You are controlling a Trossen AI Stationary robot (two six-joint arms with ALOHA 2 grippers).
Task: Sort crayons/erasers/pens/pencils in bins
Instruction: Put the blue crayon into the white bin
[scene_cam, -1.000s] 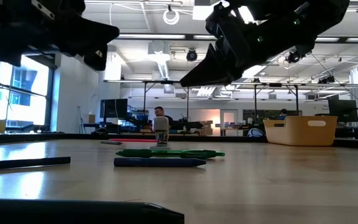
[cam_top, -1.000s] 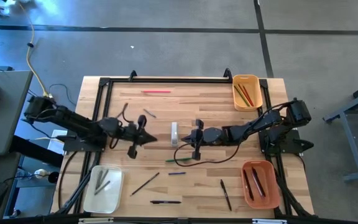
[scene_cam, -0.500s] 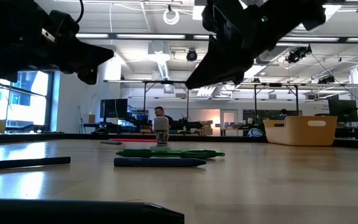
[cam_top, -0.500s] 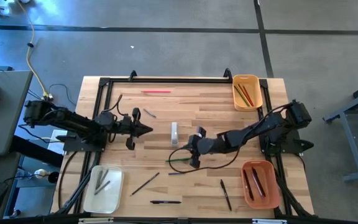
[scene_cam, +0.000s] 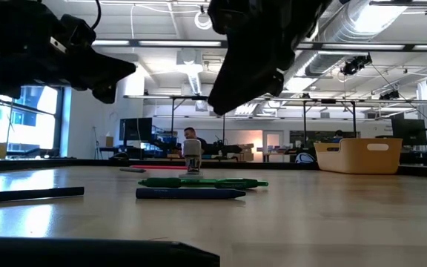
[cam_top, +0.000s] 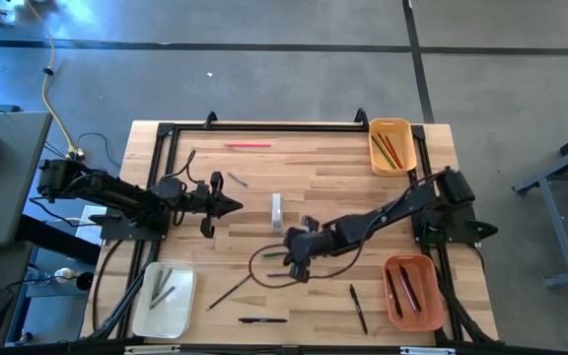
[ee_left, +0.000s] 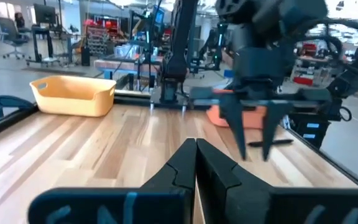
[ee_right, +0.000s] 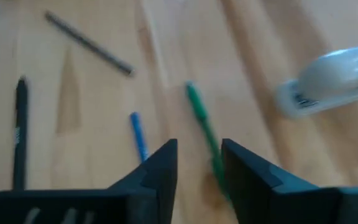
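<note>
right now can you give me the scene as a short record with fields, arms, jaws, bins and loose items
right gripper: jaws open, over the thin green pen at table centre, not holding it
left gripper: jaws shut, empty, waiting at the left half of the table
small yellow-orange plastic bin: far right corner, coloured sticks inside
larger orange plastic bin: near right corner, dark sticks inside
cream-white squarish bin: near left corner, grey sticks inside
short blue stick: beside the green pen
slim black pen: loose on the wooden table
white eraser-like block: near centre
</note>
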